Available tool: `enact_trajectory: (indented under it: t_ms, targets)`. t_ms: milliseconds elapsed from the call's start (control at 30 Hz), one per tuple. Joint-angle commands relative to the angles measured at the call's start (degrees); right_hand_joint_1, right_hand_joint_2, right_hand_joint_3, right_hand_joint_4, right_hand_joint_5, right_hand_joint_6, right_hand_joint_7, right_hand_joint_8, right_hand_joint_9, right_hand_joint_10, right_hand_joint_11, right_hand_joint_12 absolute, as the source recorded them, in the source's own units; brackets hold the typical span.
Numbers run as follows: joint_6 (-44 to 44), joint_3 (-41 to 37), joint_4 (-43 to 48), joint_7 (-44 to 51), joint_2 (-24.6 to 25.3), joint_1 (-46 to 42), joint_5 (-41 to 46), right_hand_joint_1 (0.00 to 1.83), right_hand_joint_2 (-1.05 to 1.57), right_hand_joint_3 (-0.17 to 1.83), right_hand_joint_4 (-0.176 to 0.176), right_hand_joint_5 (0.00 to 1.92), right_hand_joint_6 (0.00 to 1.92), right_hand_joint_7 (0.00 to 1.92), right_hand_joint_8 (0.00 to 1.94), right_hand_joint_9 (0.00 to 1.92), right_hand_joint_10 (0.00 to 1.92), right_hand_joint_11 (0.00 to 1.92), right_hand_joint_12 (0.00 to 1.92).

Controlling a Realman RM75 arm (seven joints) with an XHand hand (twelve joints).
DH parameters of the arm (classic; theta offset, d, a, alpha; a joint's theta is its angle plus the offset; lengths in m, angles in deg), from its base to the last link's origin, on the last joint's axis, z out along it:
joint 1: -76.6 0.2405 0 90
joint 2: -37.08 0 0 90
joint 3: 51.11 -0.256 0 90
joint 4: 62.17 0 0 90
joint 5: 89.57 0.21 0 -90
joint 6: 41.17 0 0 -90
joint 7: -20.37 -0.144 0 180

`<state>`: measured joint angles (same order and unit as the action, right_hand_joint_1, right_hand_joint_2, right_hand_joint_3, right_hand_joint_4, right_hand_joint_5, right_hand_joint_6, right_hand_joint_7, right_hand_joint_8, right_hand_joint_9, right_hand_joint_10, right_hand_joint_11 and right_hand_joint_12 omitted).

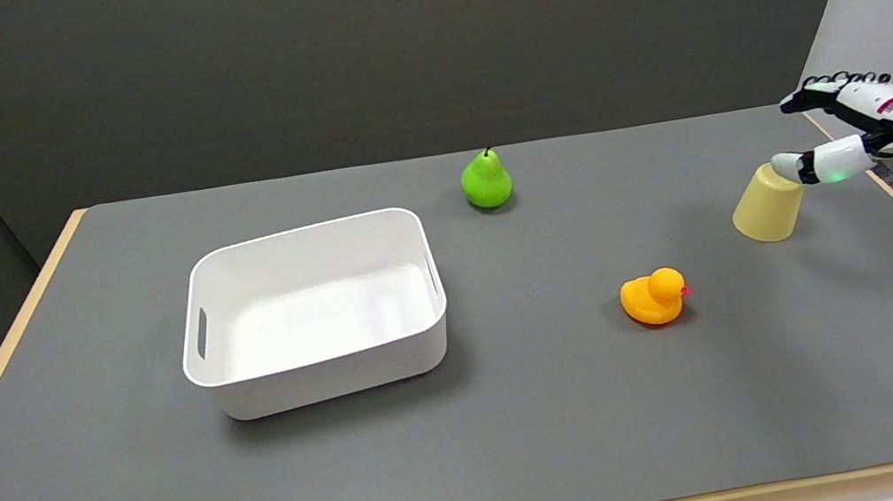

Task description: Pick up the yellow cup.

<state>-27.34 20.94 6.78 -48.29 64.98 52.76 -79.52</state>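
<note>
Setting: a grey matte table [529, 434] with a pale wooden edge, backed by a dark olive wall and a lighter grey panel at the right.
Left of centre: a white rectangular plastic bin [325, 386] with rounded corners and a handle slot in its left wall; nothing shows inside it.
Centre, far side: a bright green plastic pear [486, 181], upright, stem up.
Right of centre, near side: an orange rubber duck [654, 298], red beak pointing right, well apart from the pear.
Right edge: a pale yellow plastic cup [766, 205], upside down, wide mouth on the table, narrow base uppermost and leaning a little to the right.
Hand: the black-and-white right hand [848, 128] reaches in from the right edge with fingers spread; one lower finger touches or nearly touches the cup's upper right side, while the others stretch out above the cup, clear of it. It holds nothing.
Key relation: the cup lies just left of and below the palm, its long axis near vertical, so closing would probably call for bringing the upper fingers down round its far side.
Writing: a small red marking on the hand's back, too small to read.
</note>
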Motion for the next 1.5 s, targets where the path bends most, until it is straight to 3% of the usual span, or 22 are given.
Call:
enact_trajectory:
  t_ms: [33,333,733,1500]
  targets:
    - [2.0,-4.0,10.1,-1.5,0.4,-6.9,-2.0,0.47,0.54,0.92,-0.087,0.20,0.50,0.21,0.45,0.03,0.69,0.00,0.95]
    - [0.1,1.2,4.7,-1.6,1.5,-5.2,-1.6,0.46,0.54,0.92,-0.088,0.20,0.50,0.21,0.45,0.03,0.69,0.00,0.96]
    - [1.7,10.1,-6.0,-5.5,3.7,4.1,-0.8,0.47,0.54,0.93,-0.072,0.20,0.50,0.20,0.44,0.03,0.68,0.00,0.96]
    - [2.0,15.2,-7.6,-5.1,4.1,11.3,-1.8,0.54,0.54,0.94,-0.060,0.20,0.50,0.21,0.44,0.03,0.67,0.00,0.96]
